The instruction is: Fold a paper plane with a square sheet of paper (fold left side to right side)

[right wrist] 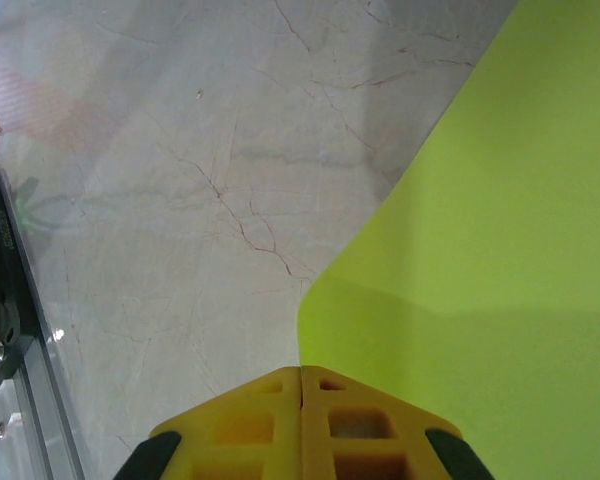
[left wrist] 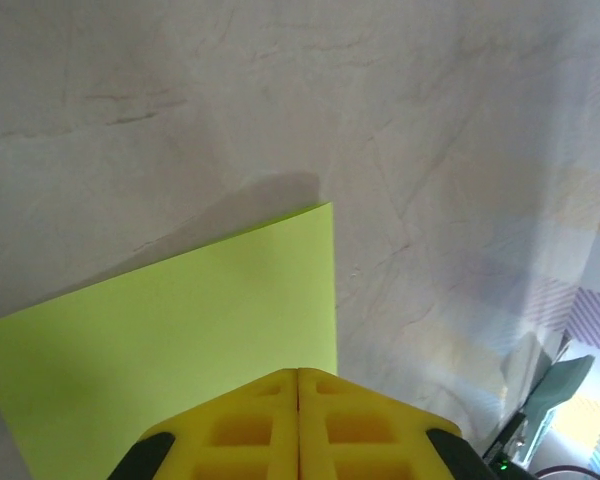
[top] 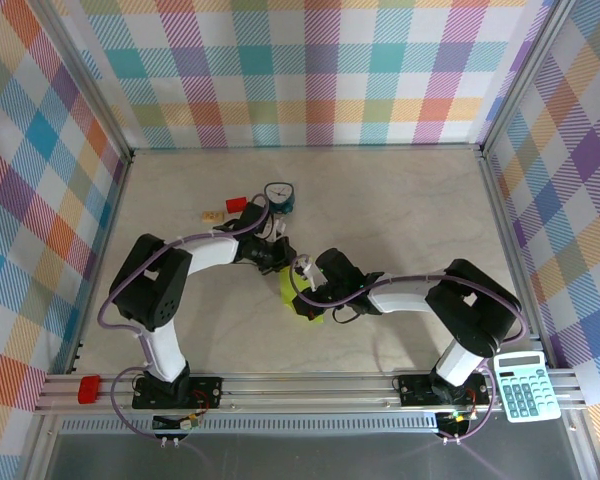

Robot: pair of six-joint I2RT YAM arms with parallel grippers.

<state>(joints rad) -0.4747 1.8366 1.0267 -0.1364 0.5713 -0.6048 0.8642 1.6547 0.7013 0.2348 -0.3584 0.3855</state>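
Presently, left gripper (left wrist: pixel 298 372) and right gripper (right wrist: pixel 300 370) are observed with fingers pressed together, both positioned over the paper (left wrist: pixel 180 320).

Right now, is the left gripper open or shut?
Shut. The left gripper has its yellow fingers pressed together, no gap, on the square sheet of paper.

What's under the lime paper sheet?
Marble tabletop shows around the square sheet of paper; a shadow edges its far corner. Whatever lies beneath is covered.
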